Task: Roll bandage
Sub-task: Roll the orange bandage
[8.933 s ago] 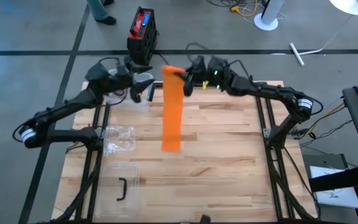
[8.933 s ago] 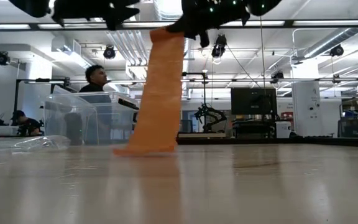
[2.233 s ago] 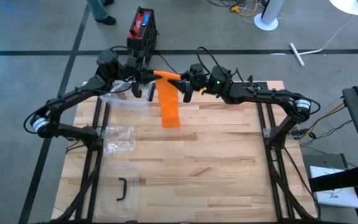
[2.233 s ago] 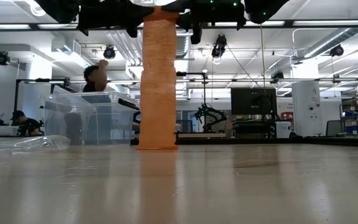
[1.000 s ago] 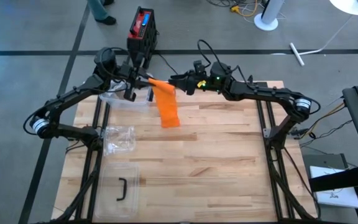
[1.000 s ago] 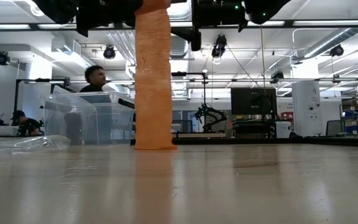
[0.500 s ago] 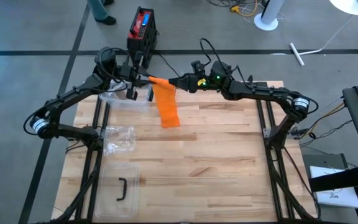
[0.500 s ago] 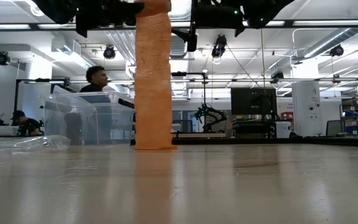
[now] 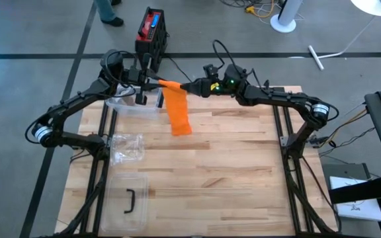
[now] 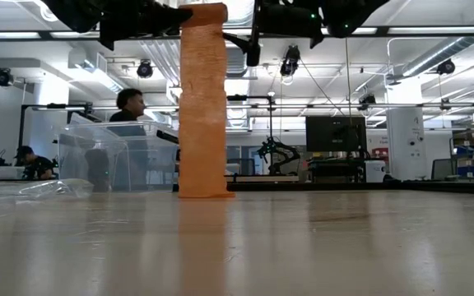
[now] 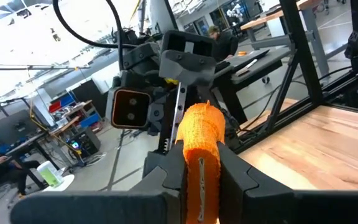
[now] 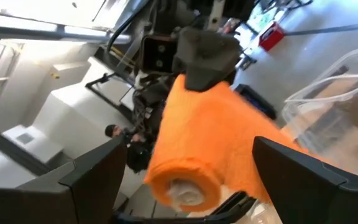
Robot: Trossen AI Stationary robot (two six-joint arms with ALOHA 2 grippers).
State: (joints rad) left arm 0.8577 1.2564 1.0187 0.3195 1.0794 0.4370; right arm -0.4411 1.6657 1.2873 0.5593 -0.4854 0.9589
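The desk is pale wood planking on a dark frame, standing on grey floor; beyond it the low view shows a workshop with monitors and a seated person. An orange bandage hangs above the desk's far edge, its lower end touching the wood. The left gripper is clamped on the rolled upper end of the bandage. The right gripper, just beside the roll, has its fingers spread wide around it without gripping. A clear bin sits beside the bandage, partly hidden by the left arm.
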